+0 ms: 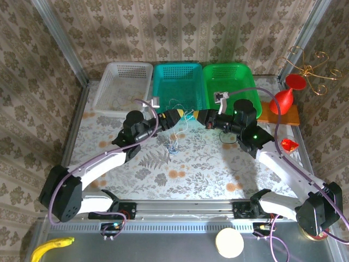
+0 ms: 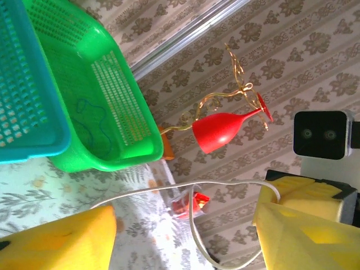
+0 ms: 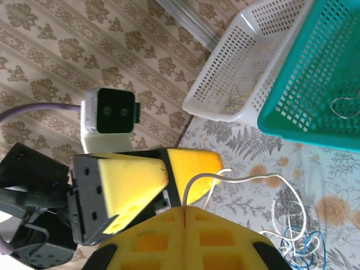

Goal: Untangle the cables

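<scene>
Patterned wallpaper (image 1: 218, 27), beige with rows of brown damask motifs, covers the walls on 3 sides of the work area. 2 aluminium posts, one on the left (image 1: 60, 41) and one on the right (image 1: 305, 38), slant up across it. The table (image 1: 191, 169) is covered with a pale cloth printed with grey fern leaves and orange flowers, brightly and evenly lit, with soft shadows. A metal rail (image 1: 185, 206) runs along its near edge, and in front of that lies a dull grey metal shelf (image 1: 163, 245).
</scene>
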Robot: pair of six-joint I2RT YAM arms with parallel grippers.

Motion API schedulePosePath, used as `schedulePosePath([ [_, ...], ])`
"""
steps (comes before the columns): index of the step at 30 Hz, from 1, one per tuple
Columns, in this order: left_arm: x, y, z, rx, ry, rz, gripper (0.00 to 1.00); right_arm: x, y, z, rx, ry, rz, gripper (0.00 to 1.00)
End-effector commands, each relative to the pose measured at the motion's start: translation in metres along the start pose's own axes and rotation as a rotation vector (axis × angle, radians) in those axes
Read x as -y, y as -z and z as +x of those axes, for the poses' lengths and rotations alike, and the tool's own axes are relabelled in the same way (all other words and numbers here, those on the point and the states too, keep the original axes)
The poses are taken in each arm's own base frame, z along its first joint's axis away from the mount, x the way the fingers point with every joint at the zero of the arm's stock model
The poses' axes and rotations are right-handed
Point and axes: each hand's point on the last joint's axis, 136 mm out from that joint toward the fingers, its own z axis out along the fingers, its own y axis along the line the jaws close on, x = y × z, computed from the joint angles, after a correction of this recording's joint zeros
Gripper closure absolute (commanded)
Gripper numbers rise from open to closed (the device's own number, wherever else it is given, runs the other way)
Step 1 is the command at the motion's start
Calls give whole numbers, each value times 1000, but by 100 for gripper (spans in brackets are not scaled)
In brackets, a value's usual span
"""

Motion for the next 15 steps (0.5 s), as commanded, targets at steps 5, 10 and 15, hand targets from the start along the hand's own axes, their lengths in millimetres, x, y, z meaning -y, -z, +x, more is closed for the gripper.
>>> schedulePosePath([
  [5,36,-14,-6,19,14,140,40,-15,5,-4,25,8,-62,100],
  [10,39,-20,-1,15,26,159,47,-12,4,-2,20,4,-60,100],
  [15,39,-26,5,6,48,179,58,-10,4,-1,19,2,-56,100],
])
